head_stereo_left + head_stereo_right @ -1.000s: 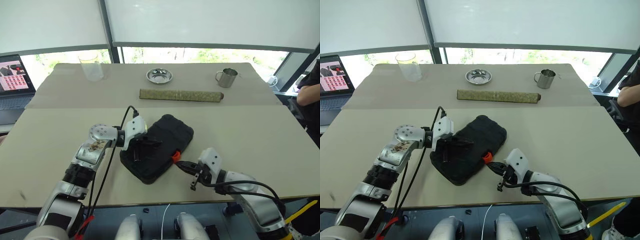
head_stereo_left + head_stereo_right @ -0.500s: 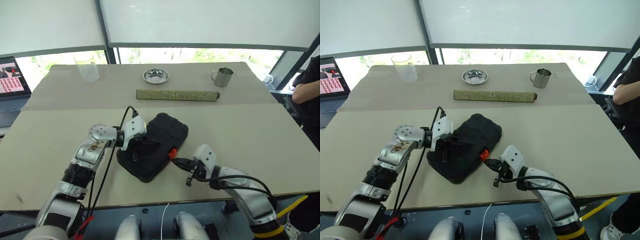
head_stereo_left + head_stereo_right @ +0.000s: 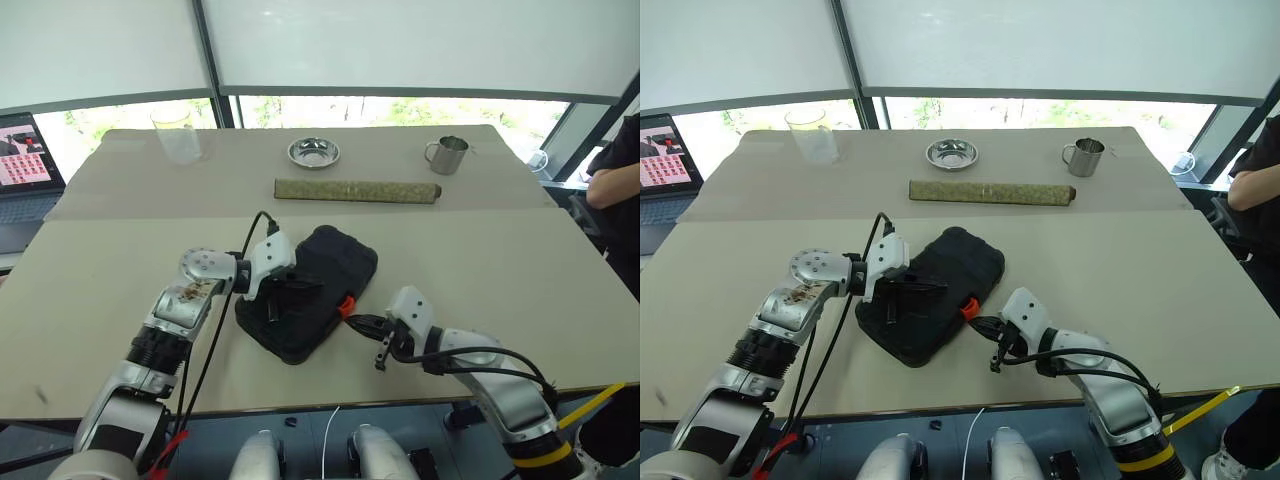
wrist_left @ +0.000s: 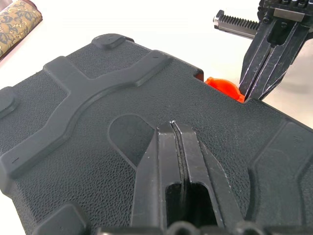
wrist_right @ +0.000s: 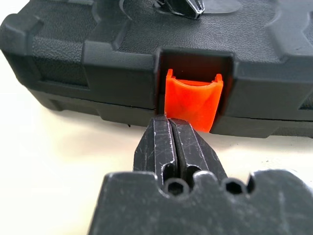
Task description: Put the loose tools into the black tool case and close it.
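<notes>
Right wrist view, right claw [image 5: 172,128] closed at orange latch [image 5: 191,100], left claw [image 4: 174,128] closed on black tool case [image 4: 88,127] lid

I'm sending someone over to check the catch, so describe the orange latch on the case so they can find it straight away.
On the near tan table lies the closed black tool case, with the left gripper resting on its lid. The orange latch sits in a notch on the case's side edge, right at the shut right gripper; it is the only bright orange part.

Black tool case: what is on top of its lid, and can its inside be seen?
The shut left gripper rests on the lid of the black tool case. The closed lid hides the inside.
</notes>
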Tool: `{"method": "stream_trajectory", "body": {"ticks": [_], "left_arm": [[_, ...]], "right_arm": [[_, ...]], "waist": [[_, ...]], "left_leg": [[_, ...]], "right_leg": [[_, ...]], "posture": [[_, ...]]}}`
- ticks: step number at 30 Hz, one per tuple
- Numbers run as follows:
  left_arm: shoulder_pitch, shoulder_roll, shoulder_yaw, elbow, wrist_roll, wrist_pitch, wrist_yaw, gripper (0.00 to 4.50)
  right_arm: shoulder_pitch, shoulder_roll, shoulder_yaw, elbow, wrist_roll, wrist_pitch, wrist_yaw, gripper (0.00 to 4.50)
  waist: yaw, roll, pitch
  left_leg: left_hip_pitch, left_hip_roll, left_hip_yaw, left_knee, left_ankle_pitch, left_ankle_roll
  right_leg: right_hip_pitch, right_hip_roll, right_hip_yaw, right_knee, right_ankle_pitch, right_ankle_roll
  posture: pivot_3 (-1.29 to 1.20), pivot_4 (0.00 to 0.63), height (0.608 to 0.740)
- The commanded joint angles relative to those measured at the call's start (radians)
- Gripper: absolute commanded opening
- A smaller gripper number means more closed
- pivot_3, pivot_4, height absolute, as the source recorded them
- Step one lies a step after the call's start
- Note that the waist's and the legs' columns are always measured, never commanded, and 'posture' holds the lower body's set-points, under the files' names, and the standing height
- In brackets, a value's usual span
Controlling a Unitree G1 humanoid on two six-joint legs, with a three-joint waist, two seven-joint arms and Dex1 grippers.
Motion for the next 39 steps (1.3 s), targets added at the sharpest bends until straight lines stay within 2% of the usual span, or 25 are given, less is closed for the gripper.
{"method": "stream_trajectory", "body": {"ticks": [1, 14, 34, 39], "left_arm": [[0.048, 0.006, -0.074, 0.079, 0.068, 0.045, 0.000, 0.00], [0.051, 0.001, -0.075, 0.077, 0.068, 0.046, 0.007, 0.00], [0.063, 0.027, -0.106, 0.054, 0.084, 0.132, 0.001, 0.00], [0.092, 0.028, -0.029, 0.029, 0.028, 0.089, 0.018, 0.00]], "right_arm": [[-0.017, -0.017, -0.020, -0.033, 0.020, 0.025, 0.014, 0.08], [-0.044, 0.003, -0.045, -0.020, 0.031, 0.013, 0.001, 0.08], [-0.116, 0.107, -0.016, 0.063, 0.015, -0.026, 0.003, 0.08], [-0.062, 0.076, -0.039, 0.015, 0.035, -0.026, 0.031, 0.08]], "waist": [[0.001, 0.000, 0.000], [0.006, 0.000, 0.000], [-0.009, 0.000, 0.000], [-0.009, 0.000, 0.000]], "left_leg": [[0.000, 0.000, 0.000, 0.000, 0.000, 0.000], [-0.001, 0.000, 0.000, 0.000, 0.000, 0.000], [0.002, 0.000, 0.000, -0.003, 0.000, 0.000], [0.002, 0.001, -0.001, -0.003, 0.000, 0.000]], "right_leg": [[0.000, 0.000, 0.000, 0.000, 0.000, 0.000], [0.000, 0.000, 0.000, -0.001, 0.000, 0.000], [0.000, 0.001, 0.000, 0.000, 0.000, 0.000], [0.000, 0.001, 0.000, -0.001, 0.000, -0.001]], "posture": [[0.00, 0.150, 0.740], [0.00, 0.150, 0.740], [0.00, 0.150, 0.740], [0.00, 0.150, 0.740]]}}
